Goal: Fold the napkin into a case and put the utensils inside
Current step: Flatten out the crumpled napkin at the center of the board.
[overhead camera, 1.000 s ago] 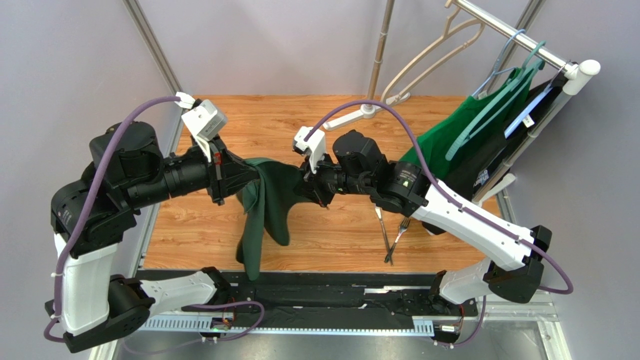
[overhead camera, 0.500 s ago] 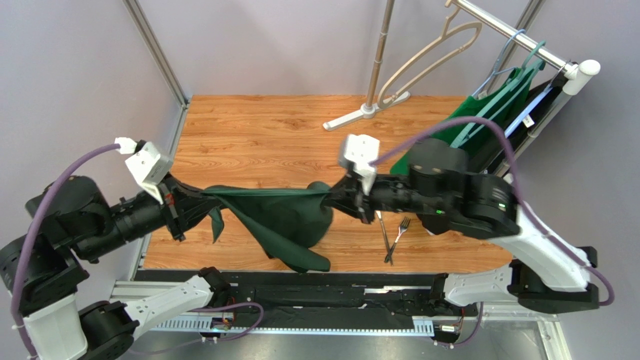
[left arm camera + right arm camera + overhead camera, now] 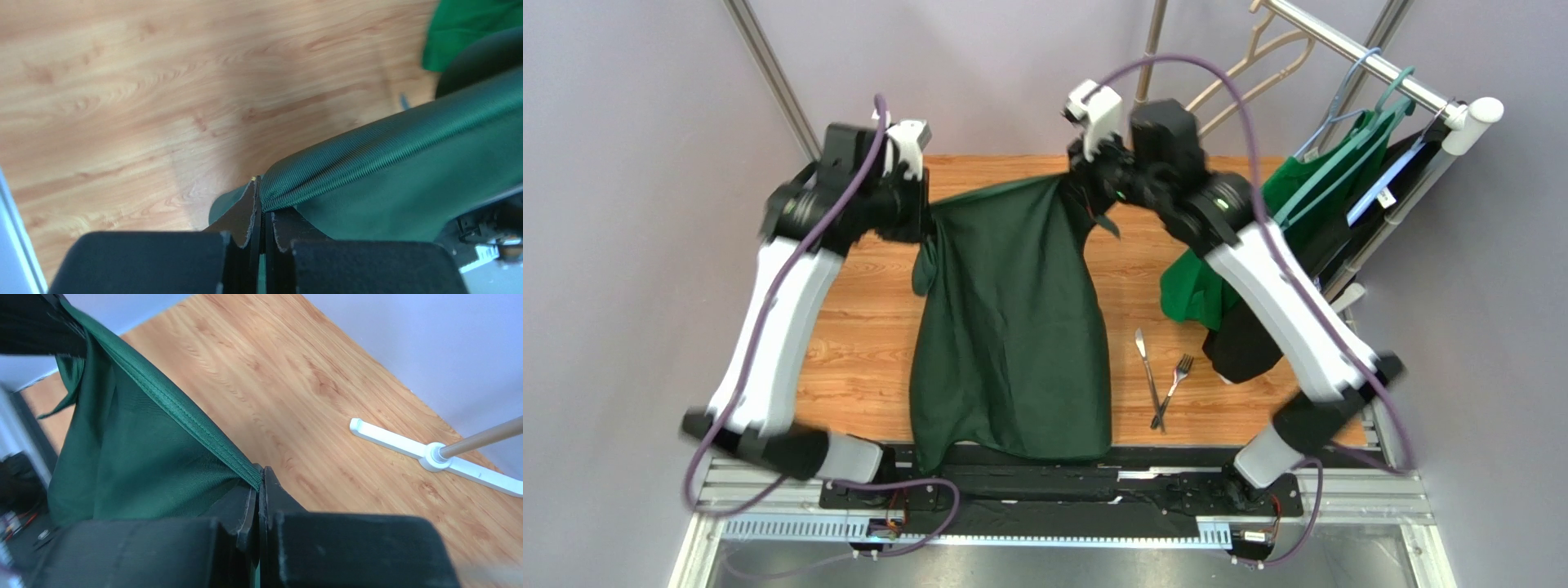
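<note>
Left claw (image 3: 260, 199): clamped together on the napkin's (image 3: 1014, 319) far-left corner. The left wrist view shows the ribbed hem pinched between the two fingers.
Right claw (image 3: 258, 484): clamped on the napkin's far-right corner, with the stitched hem running straight out of the closed fingers.
Both arms: reach out over the far half of the table (image 3: 867, 331), with the claws well apart.
Napkin: hangs as one open sheet between the two claws. Its top edge is stretched across the far side, and the cloth falls toward the near side. The lower hem reaches the table's near edge. A small loose tail droops just below the left claw.
Case: not yet folded. The cloth holds nothing.
Utensils (image 3: 1149, 374): lie on bare wood just right of the napkin, outside it and not touching it.
Fork (image 3: 1173, 390): tines point to the far right, and its handle crosses the other slim silver piece at their near ends.
Brighter green garment (image 3: 1192, 288): hangs at the right from a teal hanger, on a rail (image 3: 1382, 67).
White stand foot (image 3: 430, 456): rests on the far wood, behind the right claw.
</note>
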`<state>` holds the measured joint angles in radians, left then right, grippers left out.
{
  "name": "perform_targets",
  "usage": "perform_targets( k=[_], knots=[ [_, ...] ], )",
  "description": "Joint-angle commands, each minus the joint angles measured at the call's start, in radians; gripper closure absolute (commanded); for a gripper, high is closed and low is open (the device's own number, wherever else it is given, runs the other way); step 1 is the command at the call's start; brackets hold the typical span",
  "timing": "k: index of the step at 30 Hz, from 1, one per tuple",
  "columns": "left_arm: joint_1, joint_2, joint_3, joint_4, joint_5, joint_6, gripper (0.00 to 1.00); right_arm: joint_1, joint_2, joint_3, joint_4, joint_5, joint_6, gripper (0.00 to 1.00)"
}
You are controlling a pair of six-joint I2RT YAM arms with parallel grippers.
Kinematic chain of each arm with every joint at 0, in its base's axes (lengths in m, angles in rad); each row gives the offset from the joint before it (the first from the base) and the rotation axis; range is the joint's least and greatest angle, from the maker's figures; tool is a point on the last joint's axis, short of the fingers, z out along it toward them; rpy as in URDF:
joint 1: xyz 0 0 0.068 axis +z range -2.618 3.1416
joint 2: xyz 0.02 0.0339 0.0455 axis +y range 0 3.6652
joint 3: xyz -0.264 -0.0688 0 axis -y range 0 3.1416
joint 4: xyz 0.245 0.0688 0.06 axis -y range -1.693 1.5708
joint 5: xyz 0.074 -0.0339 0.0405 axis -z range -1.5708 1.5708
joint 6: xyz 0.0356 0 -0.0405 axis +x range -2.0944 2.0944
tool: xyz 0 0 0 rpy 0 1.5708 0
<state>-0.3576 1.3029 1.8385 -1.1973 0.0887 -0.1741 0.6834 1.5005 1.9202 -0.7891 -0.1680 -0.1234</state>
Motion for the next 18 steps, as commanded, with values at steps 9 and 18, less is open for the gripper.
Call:
perform_targets(
  k=[9,18],
  knots=[
    [0.21,0.829,0.317,0.017,-0.332,-0.018,0.5,-0.163,0.873,0.747,-0.039,0.154,-0.038,0.25],
    [0.194,0.488,-0.049,0.242,-0.189,-0.224,0.41,-0.137,0.479,0.035,0.111,0.233,0.161,0.26]
  ],
)
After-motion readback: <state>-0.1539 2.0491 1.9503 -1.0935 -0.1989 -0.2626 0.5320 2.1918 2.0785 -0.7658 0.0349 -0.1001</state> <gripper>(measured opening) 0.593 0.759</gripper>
